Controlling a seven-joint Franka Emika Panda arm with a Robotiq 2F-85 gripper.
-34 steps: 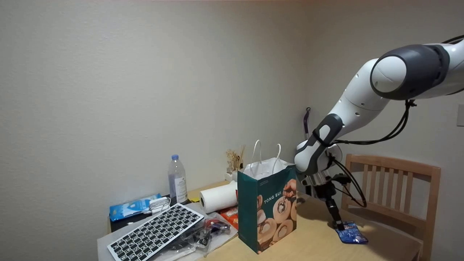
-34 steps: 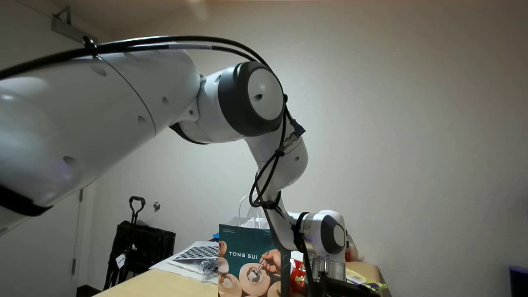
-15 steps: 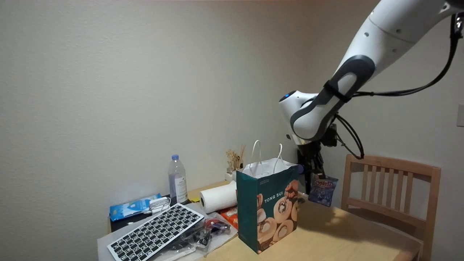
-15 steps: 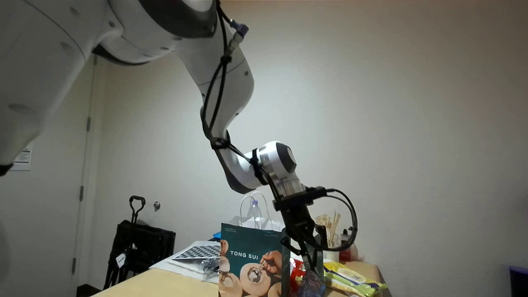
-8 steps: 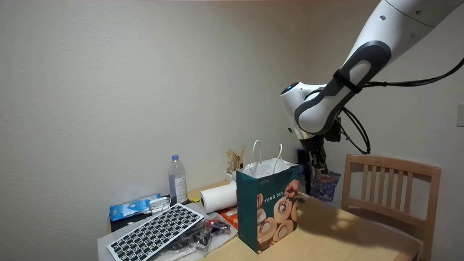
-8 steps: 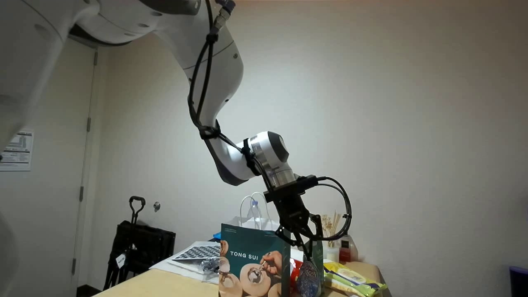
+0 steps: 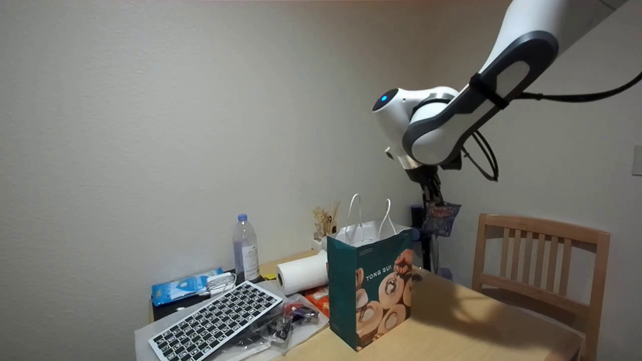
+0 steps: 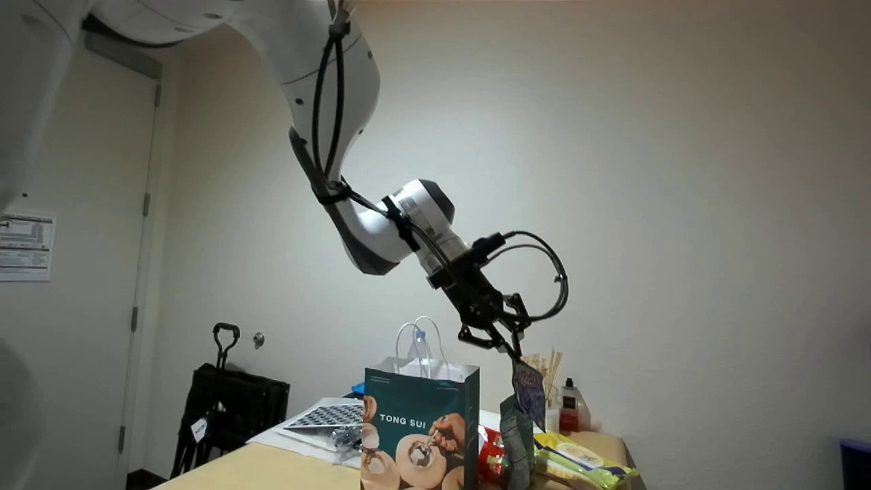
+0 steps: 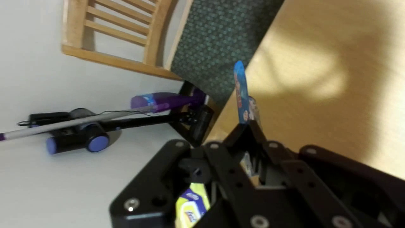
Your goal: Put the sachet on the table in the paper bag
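the gripper (image 8: 515, 354), closed up, pinches the upper end of the sachet (image 8: 529, 396), which hangs tilted beneath it, apart from the paper bag (image 8: 416, 422).

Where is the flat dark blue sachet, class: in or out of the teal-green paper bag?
Out: in both exterior views, the sachet hangs from the black fingers, with a gap between it and the paper bag.

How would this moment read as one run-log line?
gripper: shut on sachet | sachet: held off table, outside paper bag | paper bag: upright, top open | placing: pending
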